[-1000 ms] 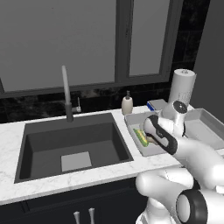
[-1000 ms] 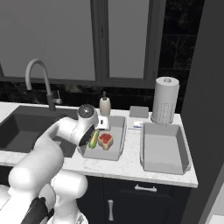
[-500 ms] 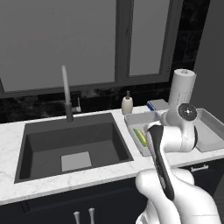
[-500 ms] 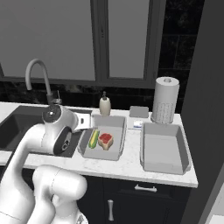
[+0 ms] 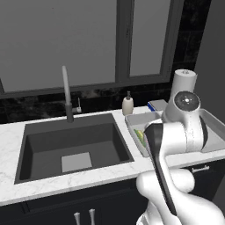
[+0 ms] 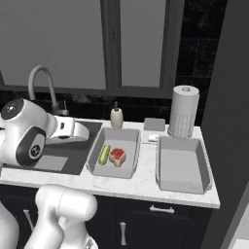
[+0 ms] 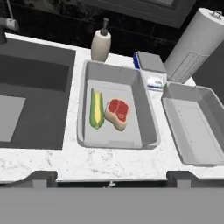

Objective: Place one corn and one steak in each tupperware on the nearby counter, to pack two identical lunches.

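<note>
The left tub (image 7: 116, 107) on the counter (image 7: 87, 164) holds one corn cob (image 7: 96, 108) and one steak (image 7: 117, 113), lying side by side and just touching or nearly so. The right tub (image 7: 197, 127) stands just beside it and holds nothing. By this judgement, one lunch is packed and the second is not yet begun.

The tool (image 7: 109, 177) stands well above the counter's front edge, its two tips spread wide apart with nothing between them.

Procedure for the step in hand (fetching food for the right tub):
- Locate a second corn cob and a second steak; no spare pieces appear on the counter near the sink (image 6: 63, 151), the soap bottle (image 6: 116, 116) or the paper towel roll (image 6: 183, 112), so the base probably has to drive.
- Leave the jaws wide until they straddle the next piece.
- Keep the arm high when swinging, clear of the faucet (image 6: 41, 82) and the towel roll.
- Release each new piece low over the right tub, not the left one.

Compared with one second ago, the arm has lifted away from the left tub and swung back towards the sink side; the corn cob and steak have not moved (both were already in the tub).
</note>
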